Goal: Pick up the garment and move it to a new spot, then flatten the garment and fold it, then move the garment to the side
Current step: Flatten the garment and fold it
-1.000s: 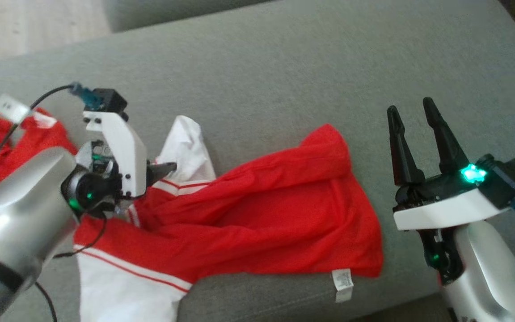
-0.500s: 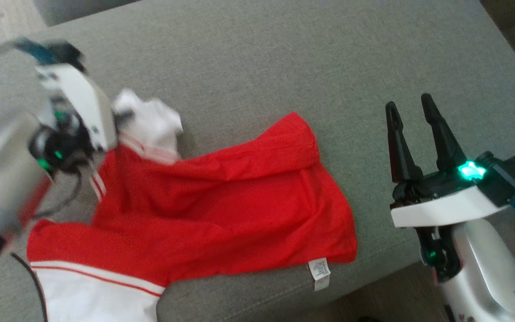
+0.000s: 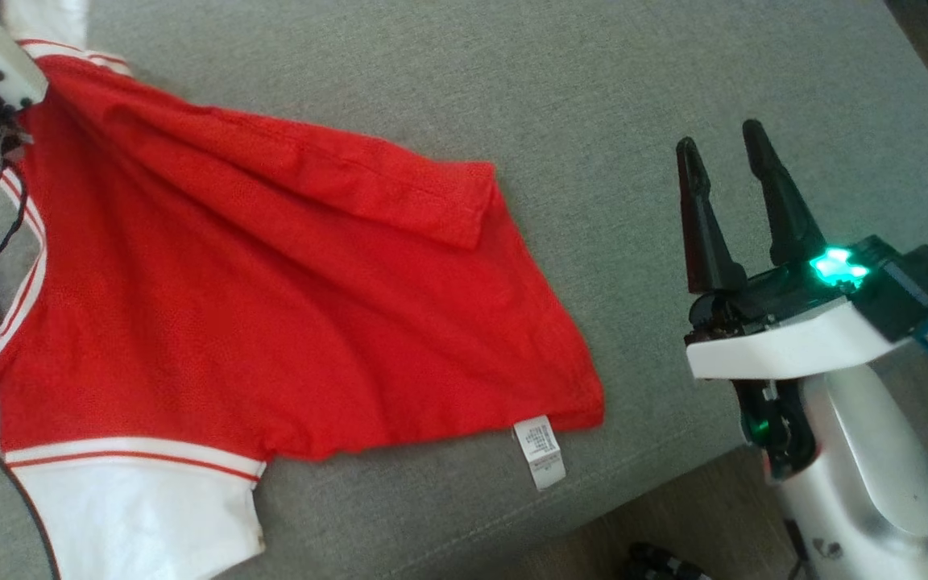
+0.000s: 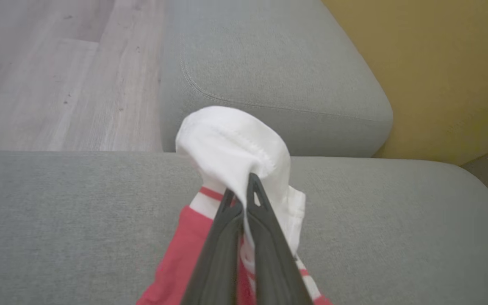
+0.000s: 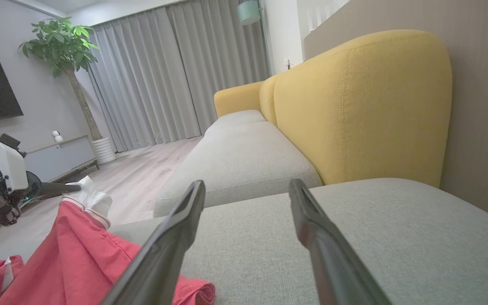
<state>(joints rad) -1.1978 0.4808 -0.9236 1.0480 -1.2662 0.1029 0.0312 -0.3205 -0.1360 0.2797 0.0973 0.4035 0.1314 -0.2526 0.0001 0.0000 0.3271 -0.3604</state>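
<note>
- Sofa seat (image 3: 673, 72): grey cushion that carries everything, with its front edge along the bottom of the head view.
- Shirt (image 3: 230, 306): red with white sleeves, spread over the left half of the seat. One sleeve is lifted at the far left corner and the hem lies at the right. Its far right corner is folded back on itself.
- Right gripper (image 3: 719, 137): hovers beside the seat's right front edge, well apart from the shirt, fingers spread wide and empty.
- Left gripper (image 4: 240, 190): fingers pinched narrow on the white sleeve (image 4: 235, 144).
- Label (image 3: 539, 451): pokes out near the hem toward the front edge.
- Risks: the pinch catches only a thin fold, so a sharp pull may slip it free. Dragging toward the front edge could tip the shirt off the seat. The doubled corner may crease in if left unflattened.
</note>
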